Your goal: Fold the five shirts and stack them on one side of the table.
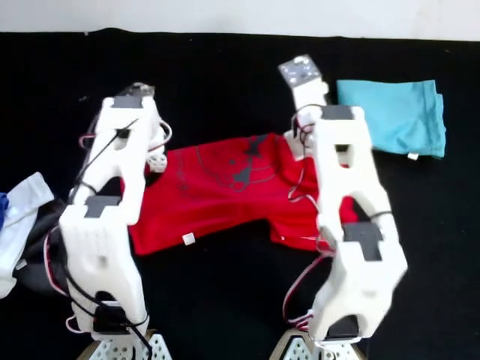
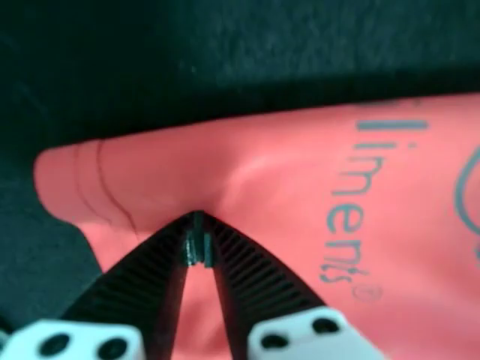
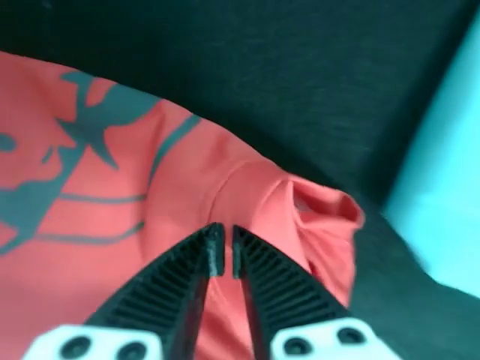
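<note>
Left gripper (image 2: 196,244) pinched the red shirt (image 1: 225,187), jaws shut on a pucker of cloth. Our right gripper (image 3: 223,251) sat nearly closed at its one o'clock edge, and we could not tell whether it held the cloth. We saw the shirt spread at table centre, a folded turquoise shirt (image 1: 394,116) at two o'clock and unfolded shirts (image 1: 22,217) at nine. If only one side held, we judged a lift would skew the fold.

Blocky white left arm (image 1: 101,247) and right arm (image 1: 352,187) bear black motor panels and looping red, black and white cables. Left claw (image 2: 197,247) and right claw (image 3: 223,251) have black ribbed fingers (image 2: 150,277) on white, screw-holed mounts.
</note>
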